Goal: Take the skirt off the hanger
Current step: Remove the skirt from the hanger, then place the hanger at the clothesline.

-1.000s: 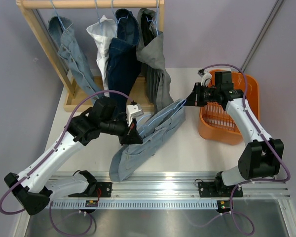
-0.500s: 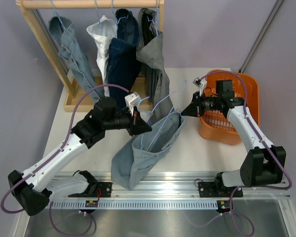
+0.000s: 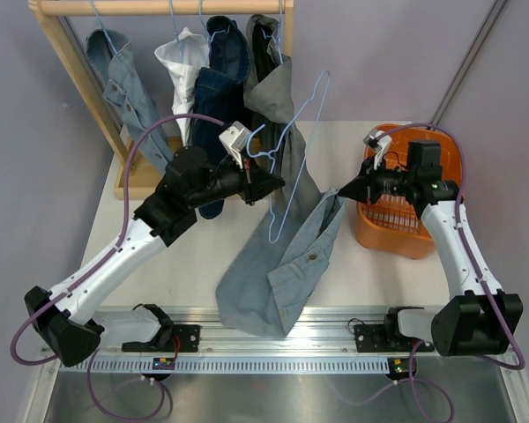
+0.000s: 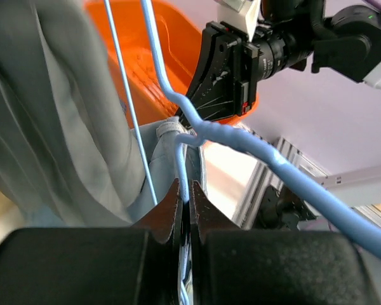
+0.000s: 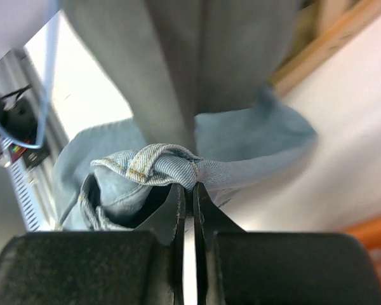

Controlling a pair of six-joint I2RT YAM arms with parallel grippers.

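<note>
Skirt (image 3: 282, 264) pinched in right fingers (image 5: 168, 216), hanger (image 4: 241, 138) clamped in left fingers (image 4: 165, 210), lower corner possibly touching the cloth.

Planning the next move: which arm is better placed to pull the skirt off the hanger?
Likely right: the right gripper is shut on the skirt at its waistband; the left gripper only pinches the hanger.

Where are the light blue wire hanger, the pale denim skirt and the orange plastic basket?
light blue wire hanger (image 4: 235, 136): left wrist view, twisted neck.
pale denim skirt (image 3: 286, 269): top view, middle of fabric.
orange plastic basket (image 3: 383, 236): top view, near wall.
</note>
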